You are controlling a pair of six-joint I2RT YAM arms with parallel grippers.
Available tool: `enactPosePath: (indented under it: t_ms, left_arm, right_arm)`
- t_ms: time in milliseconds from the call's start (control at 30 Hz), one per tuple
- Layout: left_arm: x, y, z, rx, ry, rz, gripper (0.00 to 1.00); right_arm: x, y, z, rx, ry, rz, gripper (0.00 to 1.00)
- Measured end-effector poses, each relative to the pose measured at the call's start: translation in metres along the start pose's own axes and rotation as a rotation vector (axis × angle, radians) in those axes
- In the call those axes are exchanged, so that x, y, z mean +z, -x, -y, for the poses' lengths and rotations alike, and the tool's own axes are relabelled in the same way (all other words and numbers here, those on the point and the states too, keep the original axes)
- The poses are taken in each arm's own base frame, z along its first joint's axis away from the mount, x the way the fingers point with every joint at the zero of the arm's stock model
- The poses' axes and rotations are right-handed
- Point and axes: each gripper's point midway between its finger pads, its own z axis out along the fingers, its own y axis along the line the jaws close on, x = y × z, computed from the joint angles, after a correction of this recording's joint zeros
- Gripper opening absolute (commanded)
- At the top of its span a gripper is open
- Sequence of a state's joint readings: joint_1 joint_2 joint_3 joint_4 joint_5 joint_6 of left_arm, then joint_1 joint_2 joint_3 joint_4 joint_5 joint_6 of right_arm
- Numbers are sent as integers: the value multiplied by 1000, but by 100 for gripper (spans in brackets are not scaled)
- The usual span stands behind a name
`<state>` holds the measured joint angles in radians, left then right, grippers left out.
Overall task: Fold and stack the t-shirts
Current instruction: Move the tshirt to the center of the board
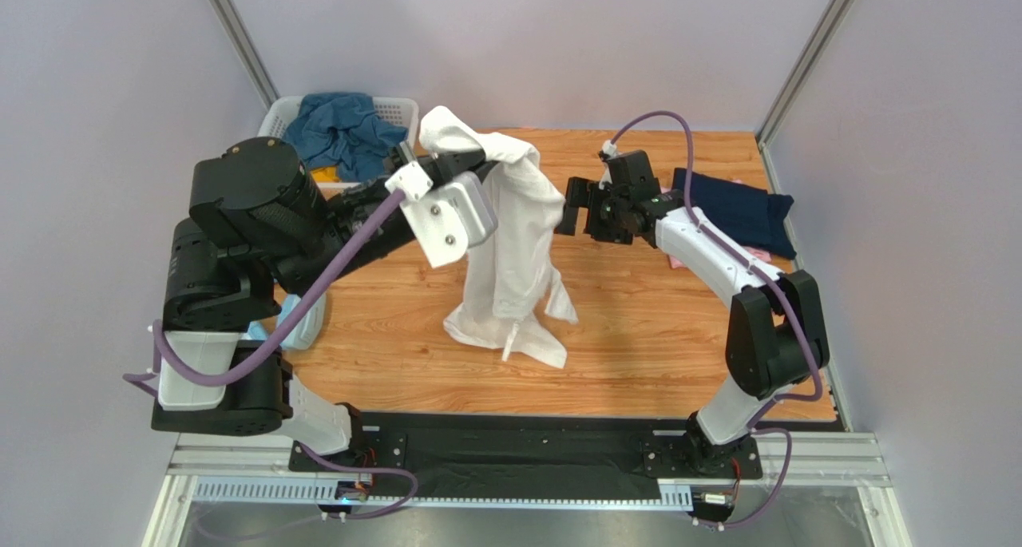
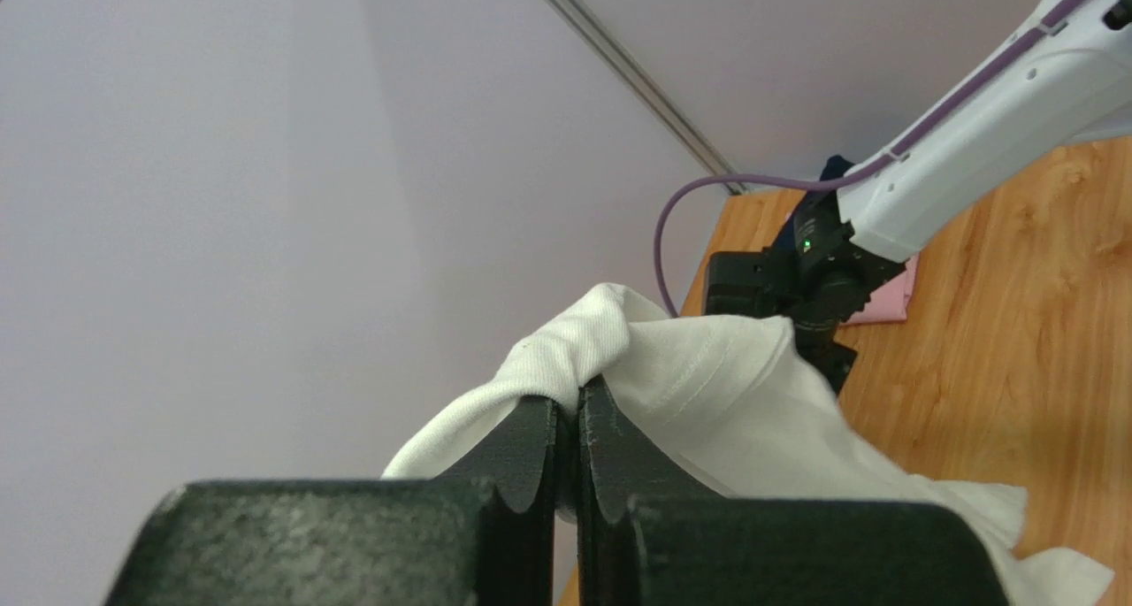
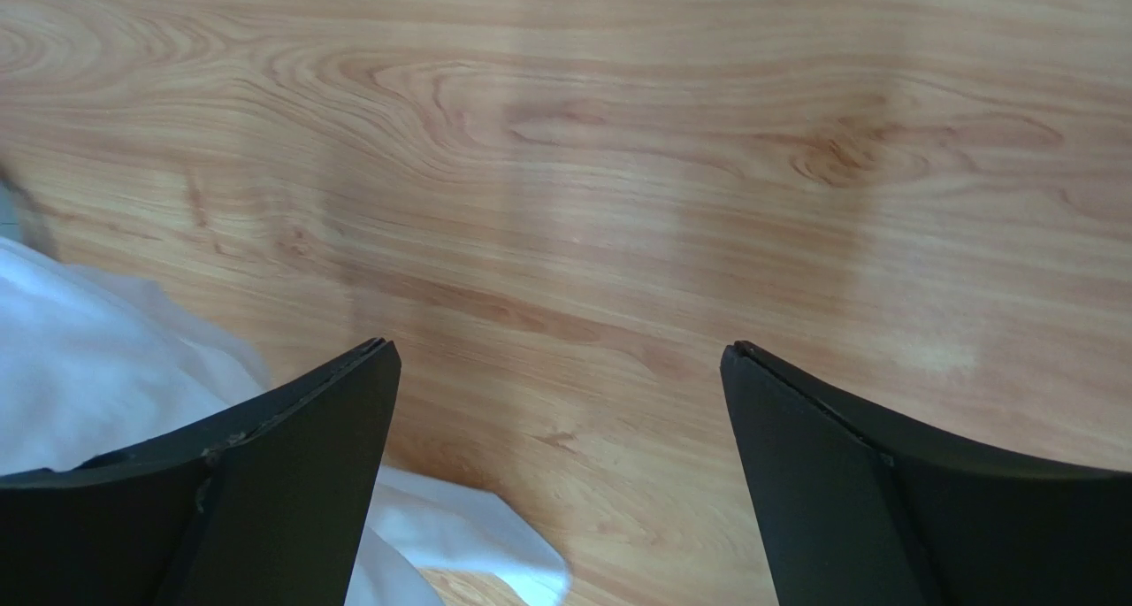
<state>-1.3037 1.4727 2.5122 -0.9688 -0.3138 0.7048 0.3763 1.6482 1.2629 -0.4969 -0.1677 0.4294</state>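
Observation:
A large white t-shirt [image 1: 516,248] hangs in the air over the middle of the table, its lower end resting on the wood. My left gripper [image 1: 486,158] is shut on the shirt's top fold; the left wrist view shows the white t-shirt [image 2: 691,381] pinched where the left gripper [image 2: 578,400] closes. My right gripper [image 1: 564,208] hovers open just right of the hanging cloth, holding nothing. Its wrist view shows the right gripper [image 3: 558,354] above bare wood, with white cloth [image 3: 93,367] at the lower left. A folded navy t-shirt [image 1: 738,208] lies at the back right on a pink one [image 1: 756,256].
A white slatted basket [image 1: 282,116] at the back left holds a teal-blue shirt [image 1: 342,128] and a bit of yellow cloth [image 1: 319,175]. A light-blue object [image 1: 300,320] sits by the left arm's base. Grey walls close in the table's wooden top [image 1: 672,343].

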Motion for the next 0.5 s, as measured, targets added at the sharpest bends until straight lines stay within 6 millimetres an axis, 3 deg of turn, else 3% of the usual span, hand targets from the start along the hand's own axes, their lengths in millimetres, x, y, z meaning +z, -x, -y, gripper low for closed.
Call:
enactPosePath:
  t_ms: [67,200,367,500]
  left_arm:
    - [-3,10,10,29,-30,25,0]
    - [-1,-9,22,83,-48,-44,0]
    - [5,-26,34,124,-68,-111,0]
    - [6,-36,33,141,-56,-140,0]
  right_arm:
    - [1,6,-9,-2,39,8,100]
    - [1,4,-18,-1,93,7,100]
    - [-11,-29,-3,5,78,-27,100]
    - [-44,-51,6,2,59,-4,100]
